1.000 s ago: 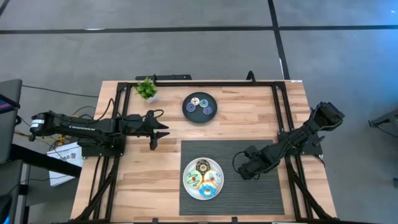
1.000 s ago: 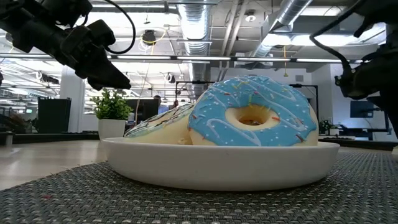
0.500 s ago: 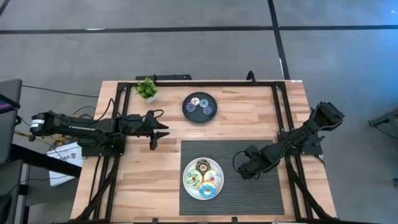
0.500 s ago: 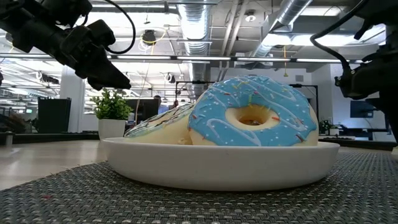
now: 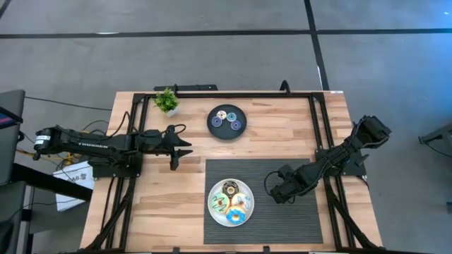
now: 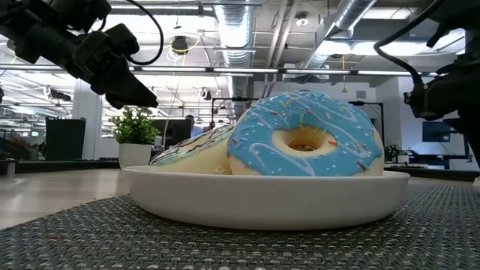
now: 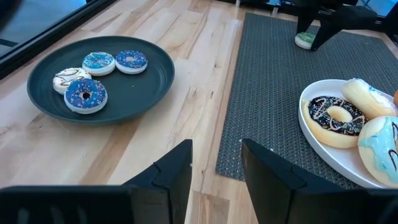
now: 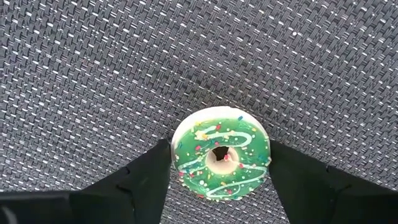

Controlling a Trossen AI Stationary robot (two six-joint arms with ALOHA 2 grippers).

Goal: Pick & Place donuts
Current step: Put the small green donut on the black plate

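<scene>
A green mini donut (image 8: 221,158) lies flat on the grey mat (image 5: 296,212), right of the white plate (image 5: 210,204); my right gripper (image 5: 274,193) is shut on it. That plate holds the larger donuts: blue (image 6: 304,135), brown (image 7: 336,118) and others. Four other minis, among them a purple one (image 7: 86,94), sit on the black plate (image 7: 155,93). My left gripper (image 7: 216,162) is open and hovers over bare wood left of both plates, touching nothing. My right gripper pinches the green mini donut by its outer rim (image 8: 176,149), one finger (image 8: 146,177) on each side, across the ring. The fingers come nearly straight down from above, the arm reaching in from the table's right. The donut stays flat at mat level (image 7: 304,41); I cannot tell whether it is lifted.
A small potted plant (image 5: 167,101) stands at the far left corner. A black frame (image 5: 314,127) runs along the table's sides and far edge. Bare wood lies between the black plate (image 5: 227,121) and the mat, and the mat is bare right of the white plate except for the green mini donut and my right gripper.
</scene>
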